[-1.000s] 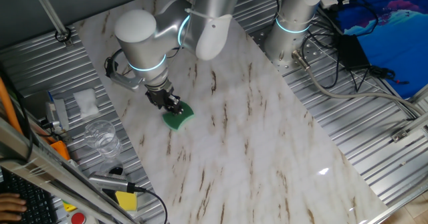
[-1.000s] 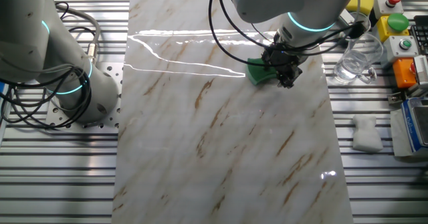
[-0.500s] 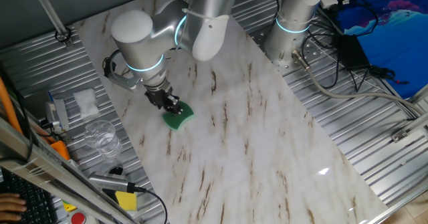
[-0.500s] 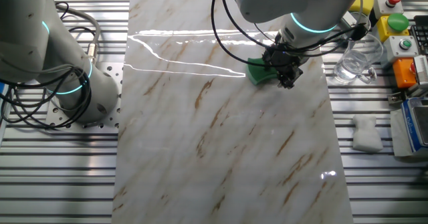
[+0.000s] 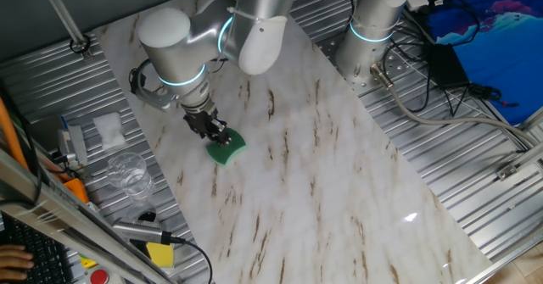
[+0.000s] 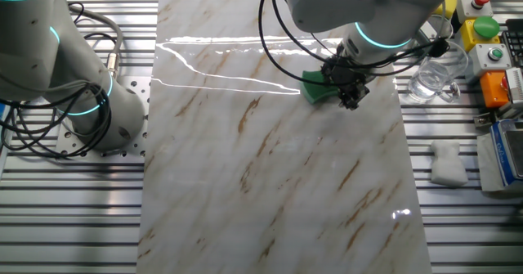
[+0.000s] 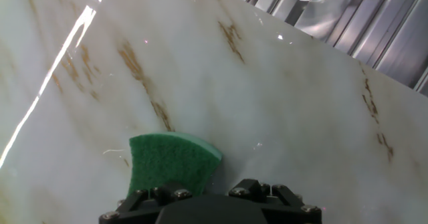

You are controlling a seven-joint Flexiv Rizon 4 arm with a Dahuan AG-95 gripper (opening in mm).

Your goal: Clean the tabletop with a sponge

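Observation:
The green sponge (image 5: 226, 151) lies flat on the marble tabletop (image 5: 322, 174), toward its left side and near the clear glass. My gripper (image 5: 218, 135) reaches down onto the sponge's near edge, its dark fingers shut on it. From the other side, the sponge (image 6: 315, 87) sticks out to the left of the gripper (image 6: 350, 92). In the hand view the sponge (image 7: 172, 160) rests on the tabletop (image 7: 301, 117) and runs under the black hand housing (image 7: 214, 207). The fingertips are hidden there.
A clear glass (image 5: 127, 172) and a white folded cloth (image 5: 109, 128) sit on the ribbed metal left of the slab. A yellow block (image 5: 159, 254) and cables lie near the front left. A second arm's base (image 5: 373, 30) stands at the slab's far right edge.
The arm's elbow has shifted slightly left and back. The gripper and sponge have stayed almost in the same spot on the slab.

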